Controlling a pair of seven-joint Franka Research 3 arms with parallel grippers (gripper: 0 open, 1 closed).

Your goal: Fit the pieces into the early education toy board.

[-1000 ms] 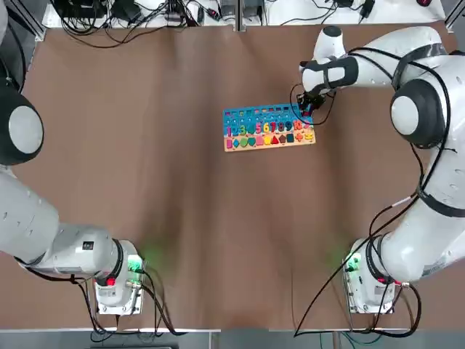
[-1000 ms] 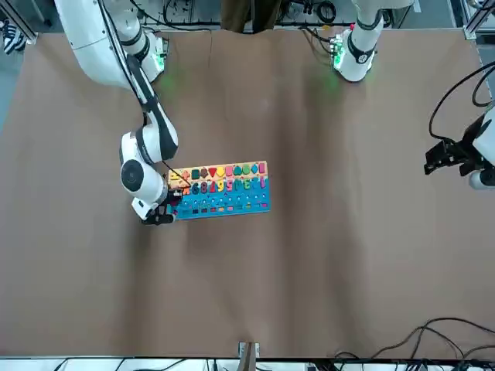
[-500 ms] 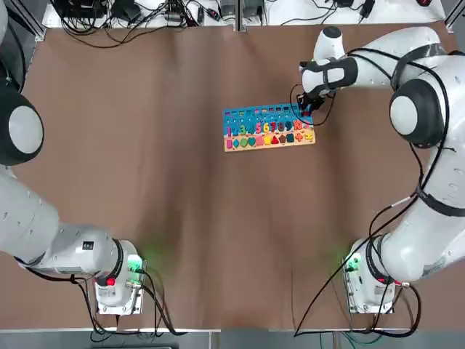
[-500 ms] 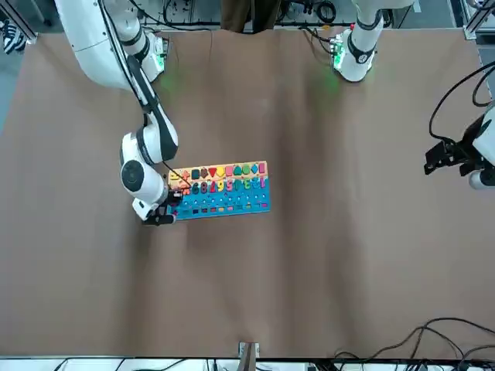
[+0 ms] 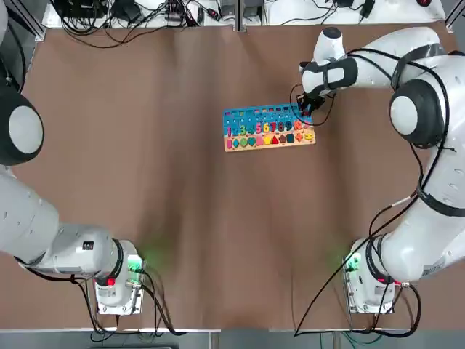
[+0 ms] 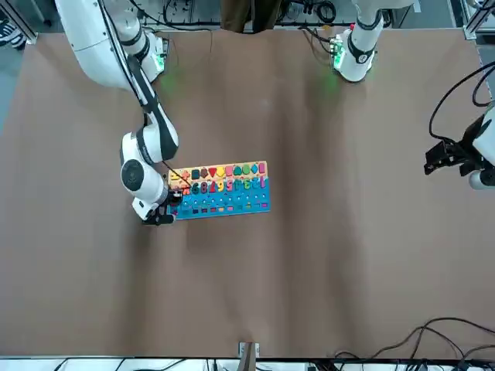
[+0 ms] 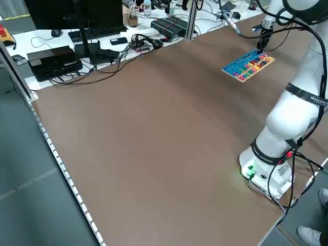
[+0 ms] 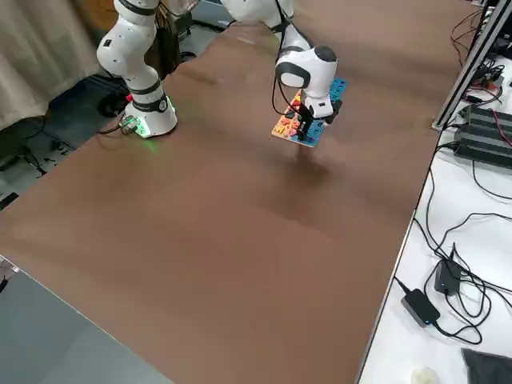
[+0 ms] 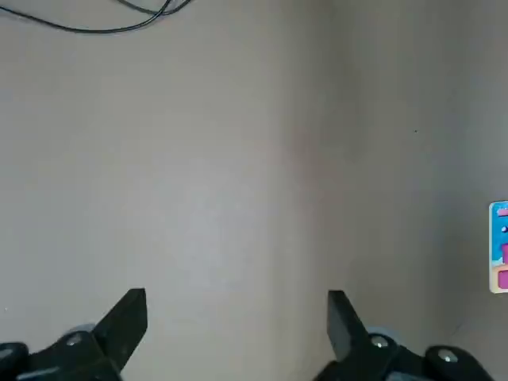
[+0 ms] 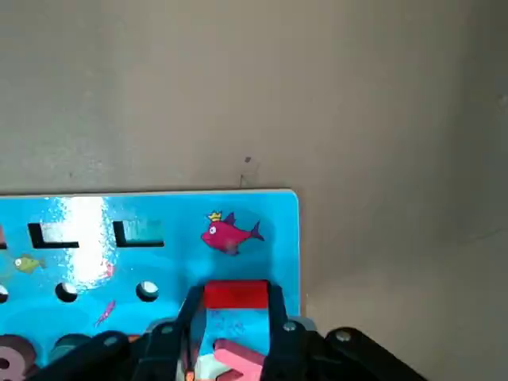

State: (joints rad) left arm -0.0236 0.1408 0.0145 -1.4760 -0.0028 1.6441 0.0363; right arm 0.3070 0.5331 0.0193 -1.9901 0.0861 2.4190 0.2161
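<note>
1. Red piece between the fingertips of your right gripper — the jaws are closed on its two ends, so you have a hold on it.
2. Your toy board lies flat on the brown table, right below that gripper, which is over the board's far right corner. From the gripper, the board runs off to the robot's left and back toward the robot.
3. A pink piece shows between the right gripper's fingers, just on the robot's side of the red one; the fingers hide part of it, so you can't tell how it sits.
4. To the robot's left of the right gripper you have rectangular slots and round holes in the blue top. The colourful numbers and then the shapes are on the robot's side of it.
5. Your left gripper is spread wide with nothing between its fingers — it hangs above the table, with the board well apart, off to its right.
</note>
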